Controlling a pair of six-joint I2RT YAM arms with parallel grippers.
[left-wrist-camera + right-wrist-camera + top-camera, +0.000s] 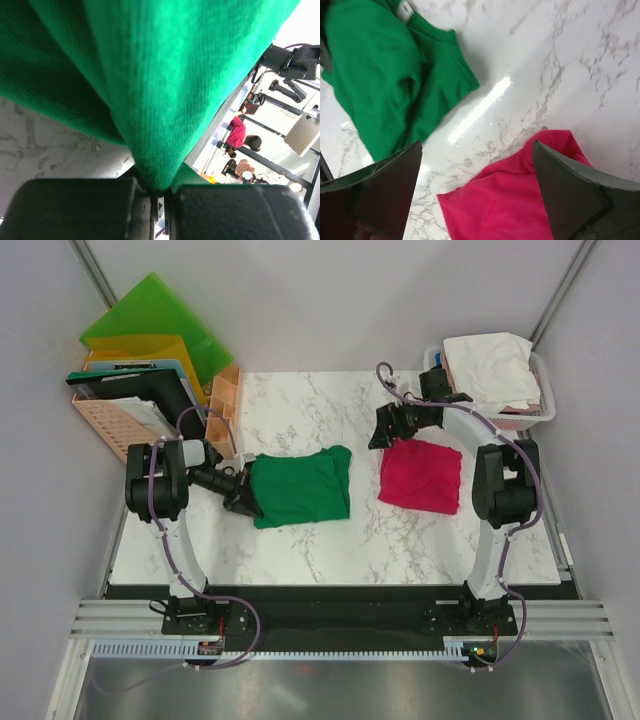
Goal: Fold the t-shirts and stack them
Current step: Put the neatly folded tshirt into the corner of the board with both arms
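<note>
Green t-shirt (pixel 150 100) cloth fills the left wrist view, its gathered edge pinched tight between the jaws of the left gripper (pixel 157 202). The top view shows this shirt lying roughly folded left of centre on the table (pixel 330 540), seized at its left edge. Right gripper (pixel 475 185), jaws wide apart and holding nothing, hangs over the far-left corner of the magenta t-shirt (pixel 505 210), which lies folded on the marble, apart from the green one. Only the top view shows white and pale pink shirts (pixel 490 365) heaped in a basket (pixel 543 408) at the far right corner.
</note>
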